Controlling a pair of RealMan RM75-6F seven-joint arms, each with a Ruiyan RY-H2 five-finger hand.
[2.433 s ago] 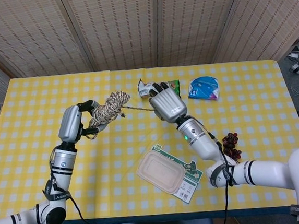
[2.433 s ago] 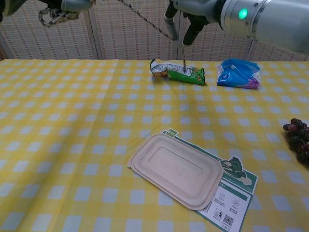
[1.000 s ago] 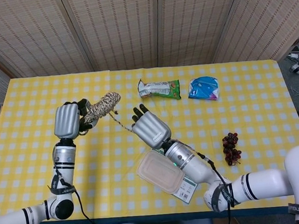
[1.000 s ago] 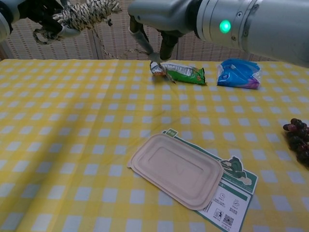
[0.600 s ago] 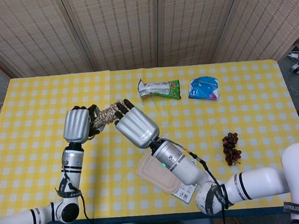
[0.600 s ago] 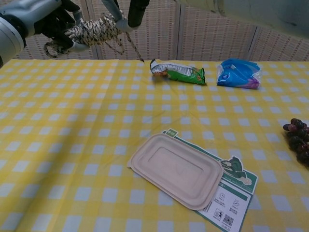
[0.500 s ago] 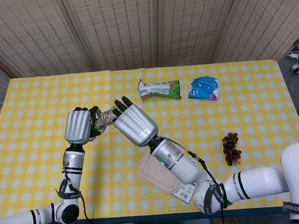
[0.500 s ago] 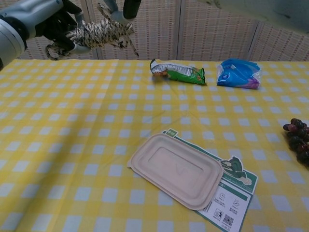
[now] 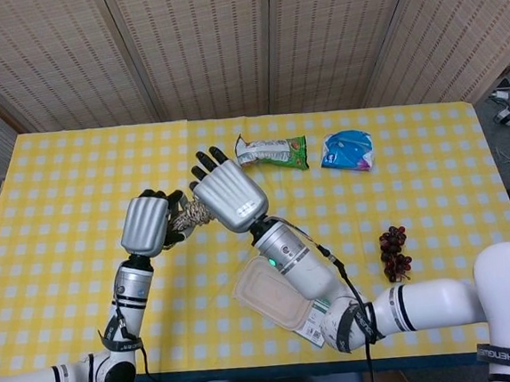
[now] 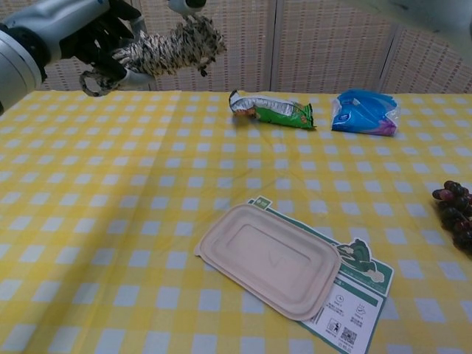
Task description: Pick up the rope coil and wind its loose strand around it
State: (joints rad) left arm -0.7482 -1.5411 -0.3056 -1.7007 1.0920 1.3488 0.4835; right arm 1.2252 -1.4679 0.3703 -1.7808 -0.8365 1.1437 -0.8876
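My left hand point(image 9: 146, 223) grips the speckled rope coil point(image 9: 190, 216) by its left end and holds it in the air, lying roughly level. In the chest view the rope coil point(image 10: 173, 48) sticks out to the right of the left hand point(image 10: 96, 33). My right hand point(image 9: 228, 193) is pressed close against the coil's other end, its back to the head camera and its fingers pointing up and away. It holds the loose strand there. Only a sliver of the right hand point(image 10: 184, 6) shows at the top edge. A short strand tail point(image 10: 202, 70) hangs from the coil's right end.
On the yellow checked table point(image 10: 88, 221) lie a green snack packet point(image 10: 271, 110) and a blue packet point(image 10: 365, 112) at the back. Dark grapes point(image 10: 456, 210) sit at the right edge. A beige container lid point(image 10: 269, 259) rests on a green card point(image 10: 354, 284) near the front.
My right hand swept in from the right, carrying the strand around the coil, and now sits against it. The taut length of strand has gone. My left hand shifted slightly right with the coil.
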